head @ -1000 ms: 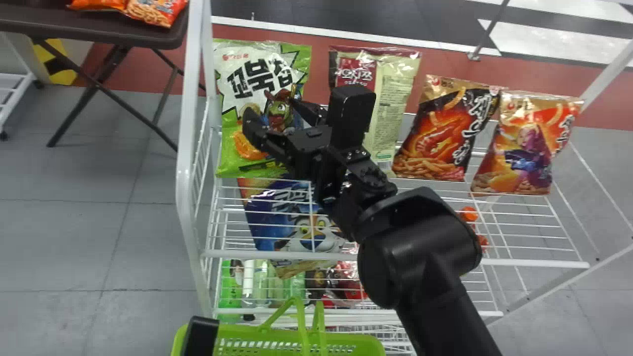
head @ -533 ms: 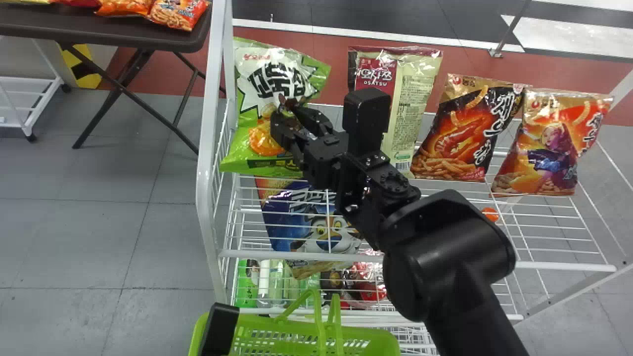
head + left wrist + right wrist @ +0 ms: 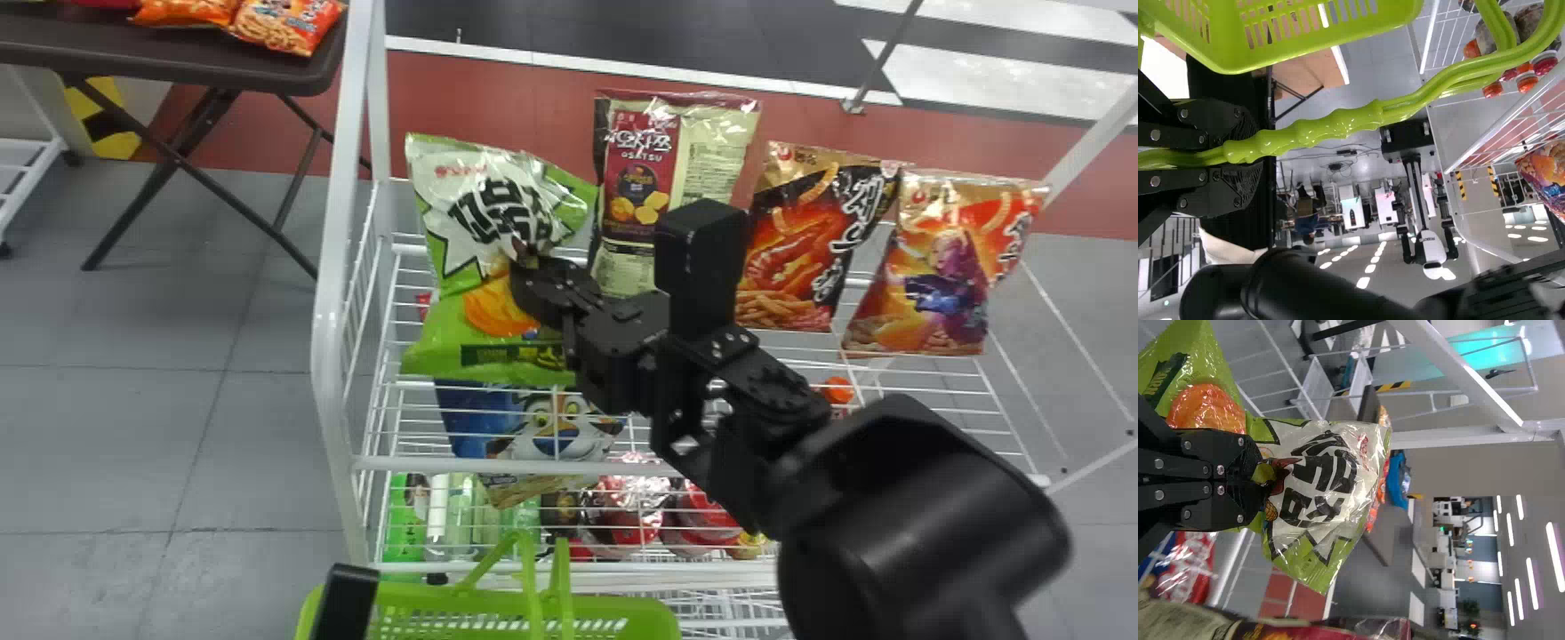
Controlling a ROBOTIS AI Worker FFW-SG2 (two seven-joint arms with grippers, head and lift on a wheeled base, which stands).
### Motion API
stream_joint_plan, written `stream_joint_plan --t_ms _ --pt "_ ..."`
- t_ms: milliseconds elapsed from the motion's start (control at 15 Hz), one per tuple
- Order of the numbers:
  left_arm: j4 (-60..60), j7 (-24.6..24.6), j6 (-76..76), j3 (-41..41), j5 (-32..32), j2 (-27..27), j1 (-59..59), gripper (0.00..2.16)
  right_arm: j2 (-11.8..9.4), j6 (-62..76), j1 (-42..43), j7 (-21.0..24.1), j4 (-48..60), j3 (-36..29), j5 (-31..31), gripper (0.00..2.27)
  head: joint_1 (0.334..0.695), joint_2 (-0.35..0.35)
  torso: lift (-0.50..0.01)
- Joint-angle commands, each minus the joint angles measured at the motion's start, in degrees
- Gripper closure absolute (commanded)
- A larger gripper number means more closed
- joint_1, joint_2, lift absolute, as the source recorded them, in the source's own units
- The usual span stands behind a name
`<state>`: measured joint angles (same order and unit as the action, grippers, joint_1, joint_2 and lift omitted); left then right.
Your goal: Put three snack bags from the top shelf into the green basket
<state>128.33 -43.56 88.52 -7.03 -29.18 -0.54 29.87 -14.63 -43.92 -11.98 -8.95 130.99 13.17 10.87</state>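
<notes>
My right gripper [image 3: 533, 267] is at the middle of the green and white snack bag [image 3: 498, 302], over the left part of the top shelf. In the right wrist view the gripper [image 3: 1265, 480] pinches the front of that bag [image 3: 1315, 477], which bulges around the fingers. A maroon and cream bag [image 3: 640, 178] and two orange bags [image 3: 791, 240] [image 3: 951, 258] stand along the shelf's back. My left gripper [image 3: 347, 600] is at the bottom edge beside the green basket [image 3: 622, 613]; in the left wrist view the gripper [image 3: 1238, 150] is closed on the basket's handle [image 3: 1338, 127].
The white wire shelf's left post [image 3: 331, 293] rises close beside the held bag. A blue cereal bag [image 3: 480, 427] lies a level below, with bottles and other packs lower down. A dark table [image 3: 293, 76] with more snack bags stands at the back left.
The right gripper has drawn the green and white bag toward the front of the shelf, away from the back, and the bag has tilted. The left gripper keeps its place at the basket.
</notes>
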Motion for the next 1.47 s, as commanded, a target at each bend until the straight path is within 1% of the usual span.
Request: stream_joint_plan --t_ms 0,200,333,400,533,600,667,867,1000,1200,1333,1400 --pt "0.16 -0.21 -1.72 0.35 0.00 0.19 0.81 2.14 -2.68 -8.43 -6.38 -0.54 10.60 -6.58 3.28 2.24 0.695 -0.255 -0.050" --pt "-0.10 -0.39 -3.65 0.44 0.00 0.69 0.98 2.14 -5.14 -18.80 -14.82 -2.30 21.85 -20.64 11.19 2.24 0.695 -0.350 -0.050" --pt "-0.01 -0.56 -5.59 0.53 0.09 0.69 1.60 2.14 -5.32 -25.66 -19.13 -4.06 27.74 -27.76 11.98 2.24 0.695 -0.350 -0.050" --pt "-0.10 -0.56 -6.29 0.53 0.27 0.69 1.77 2.14 -4.70 -27.77 -21.33 -6.34 29.32 -30.92 11.98 2.24 0.695 -0.350 -0.050" --pt "0.34 -0.47 -6.47 1.14 0.53 0.69 1.77 2.14 -2.68 -33.39 -23.96 -11.88 31.08 -35.49 12.07 2.24 0.695 -0.350 -0.050" --pt "0.60 -0.47 -6.47 1.41 0.53 0.69 1.77 2.14 -1.89 -36.20 -25.11 -14.43 31.17 -37.69 13.12 2.24 0.695 -0.350 -0.050" --pt "0.78 -0.56 -6.47 1.58 0.53 0.69 1.60 2.14 -1.54 -39.02 -26.16 -16.62 30.99 -39.10 14.09 2.24 0.695 -0.350 -0.050" --pt "0.96 -0.47 -6.47 1.06 0.53 0.69 1.07 2.14 -0.75 -39.19 -29.76 -20.49 27.48 -38.40 14.00 2.24 0.695 -0.350 -0.050" --pt "1.04 -0.30 -6.47 0.79 0.53 0.69 0.46 2.14 -0.75 -38.49 -30.82 -21.11 24.14 -36.11 13.92 2.24 0.695 -0.350 -0.050" --pt "1.22 -0.30 -6.12 0.53 0.53 0.69 0.10 2.14 -0.75 -32.86 -30.91 -22.34 17.99 -31.98 13.83 2.24 0.695 -0.350 -0.050" --pt "1.22 -0.30 -6.12 0.53 0.53 0.69 0.02 2.14 -0.92 -27.24 -30.03 -22.69 14.12 -28.73 12.77 2.24 0.695 -0.350 -0.050" --pt "1.31 -0.30 -6.12 0.44 0.53 0.69 0.02 2.14 -1.27 -26.89 -28.53 -22.69 12.19 -26.62 11.63 2.24 0.695 -0.350 -0.050"
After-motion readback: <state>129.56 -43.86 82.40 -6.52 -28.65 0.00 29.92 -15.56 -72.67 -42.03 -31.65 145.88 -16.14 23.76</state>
